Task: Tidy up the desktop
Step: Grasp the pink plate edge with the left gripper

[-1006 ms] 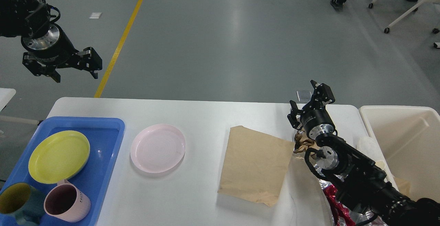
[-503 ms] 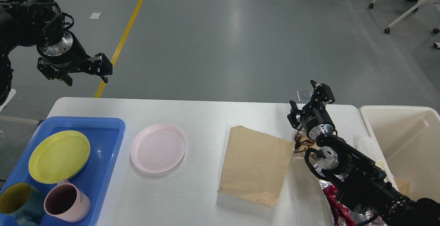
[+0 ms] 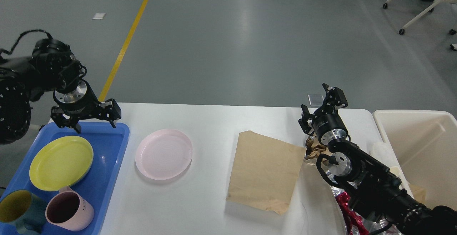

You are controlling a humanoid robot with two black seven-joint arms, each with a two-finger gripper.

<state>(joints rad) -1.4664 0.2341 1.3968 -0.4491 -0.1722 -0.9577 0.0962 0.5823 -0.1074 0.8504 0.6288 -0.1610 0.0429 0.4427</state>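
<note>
Crockery sorted at left edge, scrap at right edge
Left tool (image 3: 93,119) open, empty, over blue tray (image 3: 110,156)'s far edge, pink plate (image 3: 164,154) beside; right tool (image 3: 323,108) open near bin (image 3: 410,128); worktop (image 3: 214,120) untidy

On our desktop (image 3: 214,117): tray (image 3: 114,145) left of the plate (image 3: 163,154); paper bag (image 3: 266,170) right; bin (image 3: 417,149) farthest right.

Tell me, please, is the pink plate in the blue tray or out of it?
Out: the pink plate lies on the desktop, just right of the blue tray.
</note>
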